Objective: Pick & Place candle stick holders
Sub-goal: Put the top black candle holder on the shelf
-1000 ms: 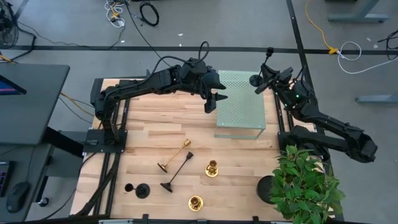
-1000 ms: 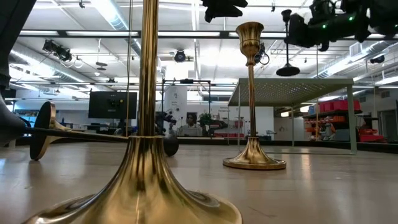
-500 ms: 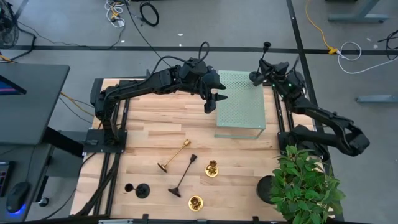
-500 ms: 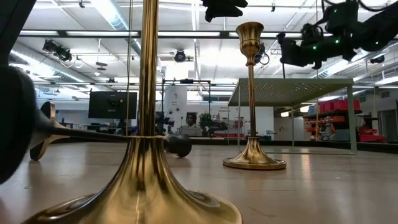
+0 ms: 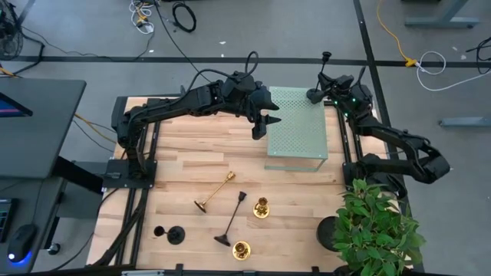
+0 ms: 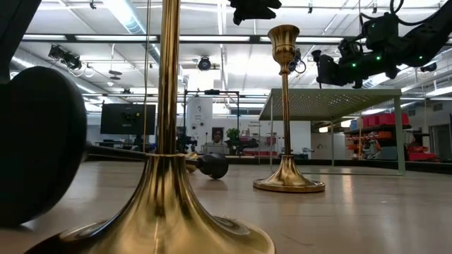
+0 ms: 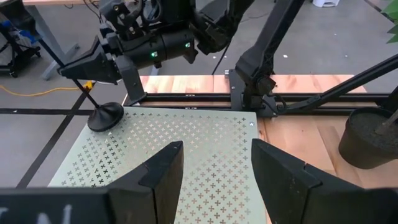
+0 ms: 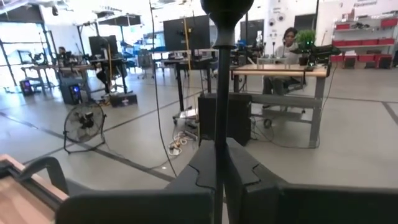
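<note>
On the wooden bench, a pale green perforated platform stands at the far side; right hand is clamped on the stem of a black candlestick whose base sits on the platform's far right corner, and left hand hovers half open and empty over the platform's left edge. Nearer the front: a gold candlestick and a black one lie on their sides, two gold ones stand upright, another black one sits front-left, plus a potted plant front-right. Room behind is an open workshop: grey floor, cables, desks with monitors, a floor fan, a seated person.
</note>
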Action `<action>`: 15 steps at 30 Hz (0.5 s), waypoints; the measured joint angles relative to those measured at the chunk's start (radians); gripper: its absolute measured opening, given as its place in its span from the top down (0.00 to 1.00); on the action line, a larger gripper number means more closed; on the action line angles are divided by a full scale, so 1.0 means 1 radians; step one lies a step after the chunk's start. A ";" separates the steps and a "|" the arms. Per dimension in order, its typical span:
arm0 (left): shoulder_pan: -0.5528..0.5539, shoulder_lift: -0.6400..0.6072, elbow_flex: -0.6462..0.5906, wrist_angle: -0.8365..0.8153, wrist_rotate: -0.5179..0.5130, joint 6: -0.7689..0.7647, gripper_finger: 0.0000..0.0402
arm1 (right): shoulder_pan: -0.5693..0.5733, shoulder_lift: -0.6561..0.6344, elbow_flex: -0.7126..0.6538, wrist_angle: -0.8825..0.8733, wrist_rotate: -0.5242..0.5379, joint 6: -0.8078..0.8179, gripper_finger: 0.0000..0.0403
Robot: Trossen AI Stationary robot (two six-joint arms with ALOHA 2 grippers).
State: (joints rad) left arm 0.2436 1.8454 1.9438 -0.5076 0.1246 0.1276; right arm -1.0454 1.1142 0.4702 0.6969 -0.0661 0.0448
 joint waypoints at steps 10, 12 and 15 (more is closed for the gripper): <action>0.000 0.000 0.000 0.001 0.000 -0.001 0.53 | -0.001 0.006 0.002 -0.013 -0.029 0.011 1.00; 0.000 0.000 0.000 0.001 0.000 -0.002 0.53 | -0.001 0.006 0.002 -0.019 -0.030 0.012 1.00; 0.000 0.000 0.000 0.001 0.000 -0.003 0.53 | -0.001 0.006 0.002 -0.022 -0.039 0.019 1.00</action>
State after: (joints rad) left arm 0.2433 1.8454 1.9438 -0.5068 0.1249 0.1249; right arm -1.0462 1.1198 0.4721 0.6751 -0.1053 0.0639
